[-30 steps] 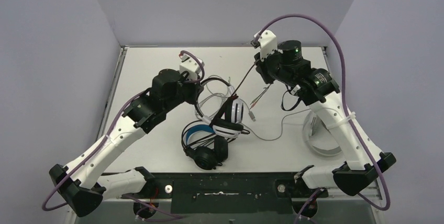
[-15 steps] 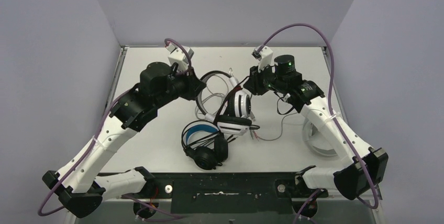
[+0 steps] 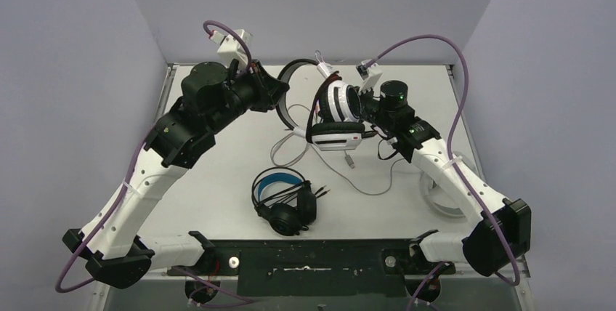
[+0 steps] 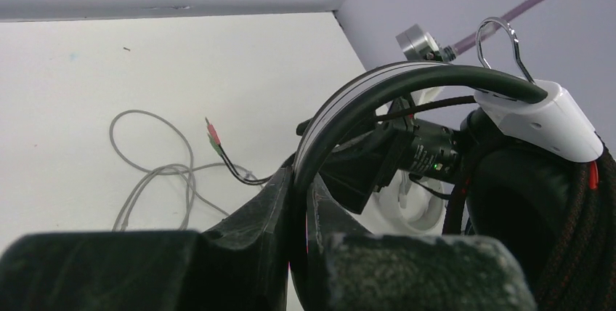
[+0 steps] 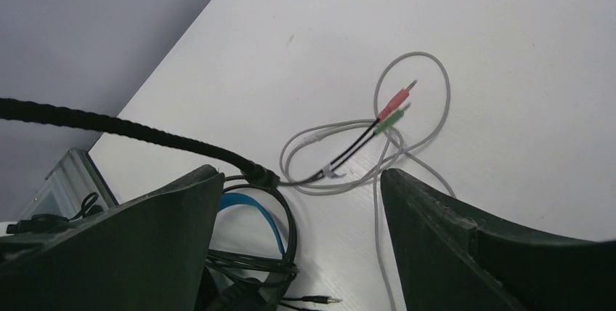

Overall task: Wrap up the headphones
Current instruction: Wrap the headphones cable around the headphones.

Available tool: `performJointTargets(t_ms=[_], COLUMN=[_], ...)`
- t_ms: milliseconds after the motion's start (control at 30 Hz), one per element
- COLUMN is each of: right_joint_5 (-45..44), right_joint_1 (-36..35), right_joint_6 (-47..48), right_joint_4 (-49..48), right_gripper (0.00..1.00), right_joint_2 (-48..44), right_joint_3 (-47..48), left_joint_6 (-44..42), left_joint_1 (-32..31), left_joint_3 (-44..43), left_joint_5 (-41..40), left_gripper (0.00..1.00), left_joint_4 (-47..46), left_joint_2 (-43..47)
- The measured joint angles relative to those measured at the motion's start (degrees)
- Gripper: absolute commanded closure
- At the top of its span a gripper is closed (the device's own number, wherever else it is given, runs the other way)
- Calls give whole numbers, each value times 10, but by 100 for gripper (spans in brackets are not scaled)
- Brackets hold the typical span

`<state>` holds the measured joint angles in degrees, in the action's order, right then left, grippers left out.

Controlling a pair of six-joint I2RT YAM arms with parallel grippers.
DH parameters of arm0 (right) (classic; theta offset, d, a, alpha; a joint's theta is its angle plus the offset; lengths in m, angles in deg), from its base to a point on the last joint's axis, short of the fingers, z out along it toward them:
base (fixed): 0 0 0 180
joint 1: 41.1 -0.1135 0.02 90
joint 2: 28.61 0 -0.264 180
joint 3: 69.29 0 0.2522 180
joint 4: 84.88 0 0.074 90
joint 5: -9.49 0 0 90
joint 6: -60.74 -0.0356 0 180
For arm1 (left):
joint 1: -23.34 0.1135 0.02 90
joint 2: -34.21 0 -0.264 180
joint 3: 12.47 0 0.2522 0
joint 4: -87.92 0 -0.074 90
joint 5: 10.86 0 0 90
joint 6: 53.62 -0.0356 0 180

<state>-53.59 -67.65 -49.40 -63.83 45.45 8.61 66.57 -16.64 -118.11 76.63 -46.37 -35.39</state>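
- The left gripper is clenched on the dark headband of the white headset, holding it off the table at the upper centre of the top view.
- The right gripper stands spread wide, grasping nothing, just beside that headset's ear cup.
- A black braided cable runs from the left edge of the right wrist view into the gap between its fingers. It thins toward pink and green plugs over the grey cable loops.
- The black headset, blue-banded, lies at lower centre, well apart from both grippers.
- A second white headset lies at the right edge, under the right arm.
- White tabletop shows wide at frame left; walls rise at the left, back and right edges.
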Motion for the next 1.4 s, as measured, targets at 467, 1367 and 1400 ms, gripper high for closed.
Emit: performJointTargets(t_ms=[467, 1367, 1400], right_joint_5=[14, 76, 79], right_joint_1=[3, -12, -14], right_joint_6=[-34, -82, -82], right_joint_4=[-104, -221, -223], right_gripper=[15, 18, 18], right_joint_2=[0, 37, 37], right_joint_3=[-79, -122, -125], left_joint_6=[43, 45, 45], left_joint_1=[0, 0, 0], left_joint_3=[-37, -75, -75], left_joint_5=[-63, -66, -67], left_gripper=[100, 100, 100], left_joint_4=[-1, -17, -17], left_joint_2=[-37, -44, -44])
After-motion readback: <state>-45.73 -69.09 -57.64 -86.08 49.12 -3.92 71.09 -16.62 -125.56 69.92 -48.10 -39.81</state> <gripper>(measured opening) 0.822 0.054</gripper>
